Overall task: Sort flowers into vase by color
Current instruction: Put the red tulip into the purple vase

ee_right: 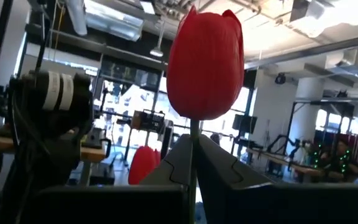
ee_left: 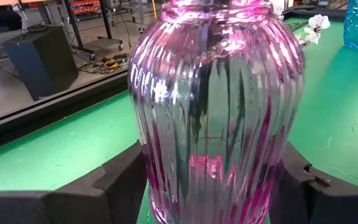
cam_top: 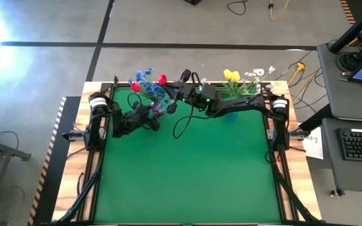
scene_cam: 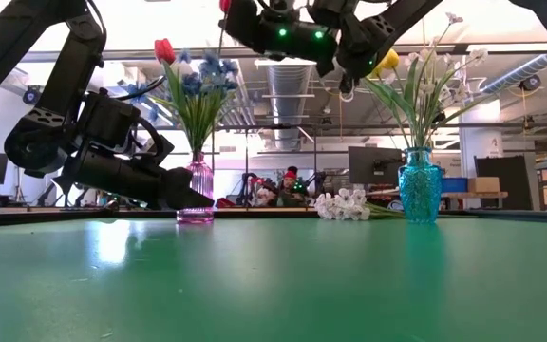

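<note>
At the table's 11 o'clock, the left gripper (cam_top: 151, 117) stands at the pink vase (ee_left: 213, 106), its jaws apart on either side of the glass body and close against it; I judge it to be steadying the vase. That vase already carries blue flowers (scene_cam: 202, 76) and one red tulip (scene_cam: 164, 50). Above it, the right gripper (cam_top: 171, 98) is clamped on the stem of another red tulip (ee_right: 205, 62), held upright over the vase mouth. At 1 o'clock, the blue vase (scene_cam: 420, 184) holds yellow tulips (cam_top: 232, 76) and white sprays (cam_top: 256, 75); one white spray (scene_cam: 342, 203) lies on the cloth beside it.

Step in hand: placing a red tulip in the pink vase. Next move likely calls for lowering the stem straight into the narrow neck, then releasing.
</note>
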`<state>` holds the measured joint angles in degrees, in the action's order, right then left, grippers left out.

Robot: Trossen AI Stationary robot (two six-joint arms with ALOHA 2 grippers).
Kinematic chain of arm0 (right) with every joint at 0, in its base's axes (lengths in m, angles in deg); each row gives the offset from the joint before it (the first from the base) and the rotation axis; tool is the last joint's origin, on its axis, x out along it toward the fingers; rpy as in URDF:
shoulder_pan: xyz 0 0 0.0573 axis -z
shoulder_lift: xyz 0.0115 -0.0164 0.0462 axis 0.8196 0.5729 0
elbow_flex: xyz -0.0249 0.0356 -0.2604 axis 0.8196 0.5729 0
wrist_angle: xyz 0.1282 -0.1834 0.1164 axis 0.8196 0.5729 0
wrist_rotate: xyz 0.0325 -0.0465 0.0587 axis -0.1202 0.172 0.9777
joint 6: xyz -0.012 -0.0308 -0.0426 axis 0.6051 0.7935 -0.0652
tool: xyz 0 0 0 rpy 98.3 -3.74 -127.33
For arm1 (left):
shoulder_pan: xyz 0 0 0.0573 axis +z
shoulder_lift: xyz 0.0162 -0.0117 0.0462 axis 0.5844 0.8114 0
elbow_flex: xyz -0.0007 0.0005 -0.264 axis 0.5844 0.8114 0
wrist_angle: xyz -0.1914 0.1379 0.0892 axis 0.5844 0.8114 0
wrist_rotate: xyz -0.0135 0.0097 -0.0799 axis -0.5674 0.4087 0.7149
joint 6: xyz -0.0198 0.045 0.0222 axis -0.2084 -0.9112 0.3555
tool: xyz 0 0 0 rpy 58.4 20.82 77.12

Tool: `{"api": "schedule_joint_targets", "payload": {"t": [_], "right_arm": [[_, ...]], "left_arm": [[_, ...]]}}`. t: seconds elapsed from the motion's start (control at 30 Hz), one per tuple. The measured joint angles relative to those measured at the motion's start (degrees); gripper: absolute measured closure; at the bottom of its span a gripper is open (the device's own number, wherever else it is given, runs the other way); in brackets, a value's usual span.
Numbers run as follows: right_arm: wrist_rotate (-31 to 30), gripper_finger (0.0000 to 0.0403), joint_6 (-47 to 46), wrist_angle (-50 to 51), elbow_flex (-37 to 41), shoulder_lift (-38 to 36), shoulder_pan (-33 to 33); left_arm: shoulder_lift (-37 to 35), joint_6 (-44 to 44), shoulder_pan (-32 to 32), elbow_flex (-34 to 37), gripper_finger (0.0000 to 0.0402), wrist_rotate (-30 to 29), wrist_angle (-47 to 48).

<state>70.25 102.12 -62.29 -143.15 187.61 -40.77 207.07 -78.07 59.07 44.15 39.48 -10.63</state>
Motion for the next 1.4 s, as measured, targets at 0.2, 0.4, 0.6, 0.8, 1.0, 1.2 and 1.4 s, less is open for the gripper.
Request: {"api": "schedule_joint_targets", "payload": {"t": [0.2,0.4,0.6,0.8,1.0,1.2,1.4], "right_arm": [[0.1,0.0394,-2.3,0.2,-0.1,-4.0,0.0],[0.6,0.0394,-5.4,0.7,0.0,-4.5,0.3],[0.5,0.0394,-5.8,-5.3,1.1,-2.9,0.4],[0.6,0.0394,-5.7,-13.2,2.0,-0.7,0.5],[0.5,0.0394,-4.0,-16.8,2.6,1.3,0.5],[0.5,0.0394,-4.7,-16.7,3.2,1.5,0.5],[0.5,0.0394,-4.2,-15.5,3.4,1.5,0.5]], "left_arm": [[0.0,0.0,0.0,0.0,0.0157,0.0,0.0],[0.0,0.0,0.0,0.0,0.0157,0.0,0.0],[0.0,0.0,0.0,0.0,0.0157,0.0,0.0],[0.0,0.0,0.0,0.0,0.0157,0.0,0.0],[0.0,0.0,0.0,0.0,0.0157,0.0,0.0],[0.0,0.0,0.0,0.0,0.0157,0.0,0.0],[0.0,0.0,0.0,0.0,0.0157,0.0,0.0]]}}
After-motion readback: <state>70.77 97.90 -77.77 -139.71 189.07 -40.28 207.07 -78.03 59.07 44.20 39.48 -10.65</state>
